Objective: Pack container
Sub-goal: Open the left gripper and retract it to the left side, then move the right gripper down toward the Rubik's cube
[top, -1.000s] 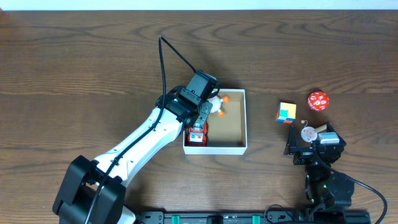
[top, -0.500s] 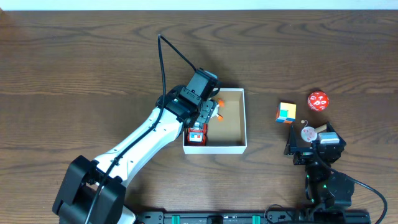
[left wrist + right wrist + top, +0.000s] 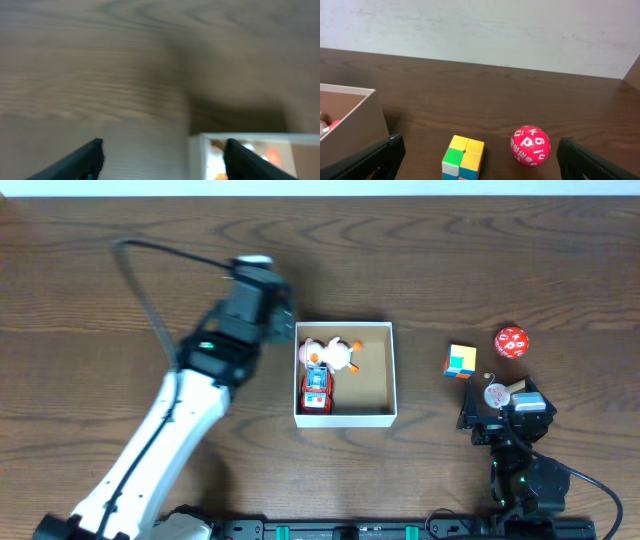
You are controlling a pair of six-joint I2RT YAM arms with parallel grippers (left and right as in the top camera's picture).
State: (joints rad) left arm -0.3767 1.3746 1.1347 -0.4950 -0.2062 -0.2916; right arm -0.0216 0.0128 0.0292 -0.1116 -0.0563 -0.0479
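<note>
- Brown-lined, white-walled container (image 3: 345,420) sits upright near the middle of the table (image 3: 450,260), a little toward the near edge. Its position matches the earlier overhead views.
- Your left gripper (image 3: 164,149) was down inside the container's left half a second ago. It now hangs over bare wood just beyond the container's far-left corner.
- Its jaws stand wide apart with nothing between them, so the arm comes away empty.
- A white-and-orange toy (image 3: 335,353) lies in the far-left part of the container. A red toy car (image 3: 316,392) lies just nearer, along the left wall. You cannot tell whether the two touch.
- Judgement: this placement is complete, since both toys rest inside and clear of the rim.
- Your right gripper (image 3: 480,147) is parked toward the right of the near edge, spread wide and empty, as in the earlier views.
- A colour cube (image 3: 460,361) and a red ball (image 3: 511,341) remain on the table, apart from the container's right wall, with the cube between the container and the ball.
- Judgement: packing is roughly half done. The right arm is better placed for the remaining pieces, and the ball may roll if nudged.
</note>
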